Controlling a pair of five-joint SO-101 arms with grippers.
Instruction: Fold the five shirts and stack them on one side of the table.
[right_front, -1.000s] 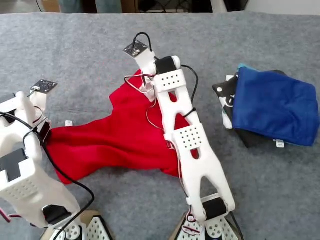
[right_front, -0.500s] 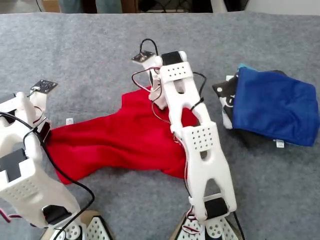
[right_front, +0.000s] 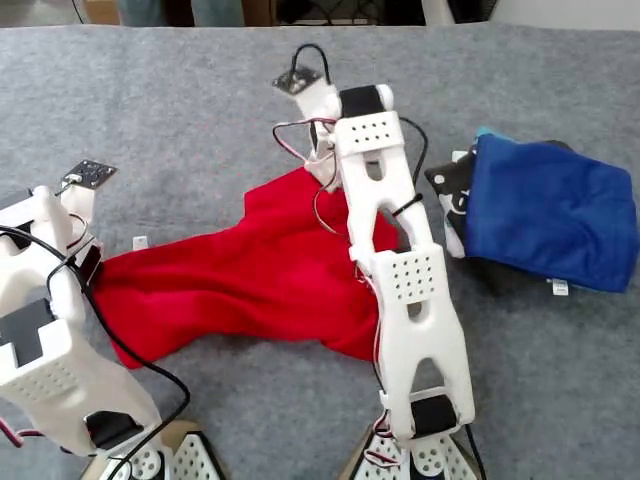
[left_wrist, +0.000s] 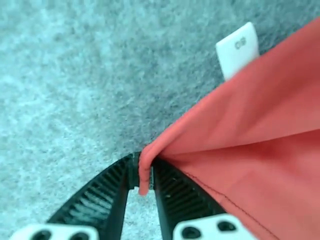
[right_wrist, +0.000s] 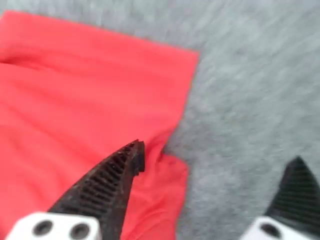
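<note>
Red shirt (right_front: 250, 280) lies crumpled on grey desk (right_front: 150, 100), approx. centre. Left tool (left_wrist: 142, 172) is clamped on its edge, beside white tag (left_wrist: 239, 47). Right tool (right_wrist: 218, 155) is wide apart, seemingly over shirt's far corner. Folded stack (right_front: 550, 210), blue on top, is well apart.

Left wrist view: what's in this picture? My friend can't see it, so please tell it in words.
The left gripper pinches a folded edge of the red shirt between its black ribbed fingers. The shirt spreads away over the grey table cover, and a small white tag shows beside its edge.
</note>
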